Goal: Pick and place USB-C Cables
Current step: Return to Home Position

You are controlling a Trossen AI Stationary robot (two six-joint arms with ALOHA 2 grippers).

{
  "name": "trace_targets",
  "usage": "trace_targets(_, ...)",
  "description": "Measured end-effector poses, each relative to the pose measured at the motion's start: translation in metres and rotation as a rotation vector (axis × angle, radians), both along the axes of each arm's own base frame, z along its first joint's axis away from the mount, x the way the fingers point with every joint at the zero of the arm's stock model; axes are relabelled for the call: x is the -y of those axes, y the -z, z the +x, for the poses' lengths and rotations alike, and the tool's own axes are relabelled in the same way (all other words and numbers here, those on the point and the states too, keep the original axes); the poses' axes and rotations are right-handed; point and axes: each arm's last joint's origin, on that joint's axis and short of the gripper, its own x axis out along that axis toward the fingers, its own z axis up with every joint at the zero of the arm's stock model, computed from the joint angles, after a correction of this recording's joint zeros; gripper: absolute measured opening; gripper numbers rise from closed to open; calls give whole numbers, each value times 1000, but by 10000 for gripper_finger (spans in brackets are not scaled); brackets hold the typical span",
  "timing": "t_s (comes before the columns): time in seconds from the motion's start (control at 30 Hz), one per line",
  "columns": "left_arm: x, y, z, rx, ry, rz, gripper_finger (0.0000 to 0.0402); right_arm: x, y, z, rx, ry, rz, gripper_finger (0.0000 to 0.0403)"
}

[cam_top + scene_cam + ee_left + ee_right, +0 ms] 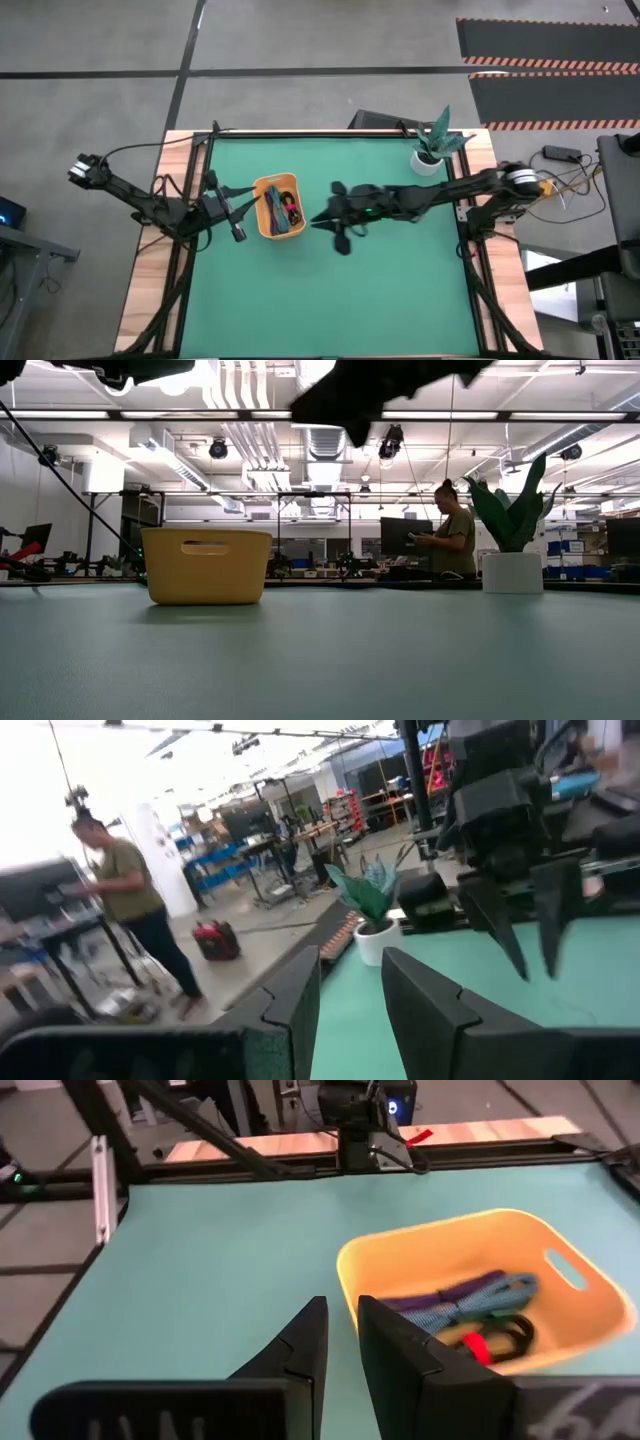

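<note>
- The right gripper (342, 1306) hangs above the middle of the table, just off the right side of the orange bin (430, 1255). Its two fingers stand a little apart with nothing between them.
- The low view shows it as a dark shape up at the top, well clear of the surface.
- The left gripper (350, 958) sits near the table's left edge, just beside the bin's left side. Its fingers are also slightly parted and empty.
- The USB-C cables (470, 1295) all lie inside the bin. I can see a violet one and a light blue one across the middle, and a black coil with a red tie beside them.
- The bin stands upright on the green mat (400, 290), left of centre and nearer the far edge than the near one.
- A potted plant (428, 160) stands at the table's far right corner, well apart from the bin.
- Beyond the table, a person (455, 540) stands in the room looking down at something held in both hands.
</note>
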Motion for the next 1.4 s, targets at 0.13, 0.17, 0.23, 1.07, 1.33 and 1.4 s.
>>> trace_targets(0.13,3,14,4,5,36,-84,96,2,4,-43,37,-24,-44,44)
trace_targets(0.17,4,19,5,-8,60,-85,96,3,4,-54,49,-29,-57,42)
trace_targets(0.23,7,31,5,-46,139,-64,96,4,5,-76,75,-36,-77,39)
trace_targets(1.07,-12,89,-47,-92,412,-248,95,19,47,-265,489,102,-316,34)
trace_targets(1.33,-15,102,-54,-21,421,-267,95,20,52,-285,580,116,-312,34)
trace_targets(1.4,-16,103,-55,3,424,-273,95,20,59,-284,525,106,-319,34)
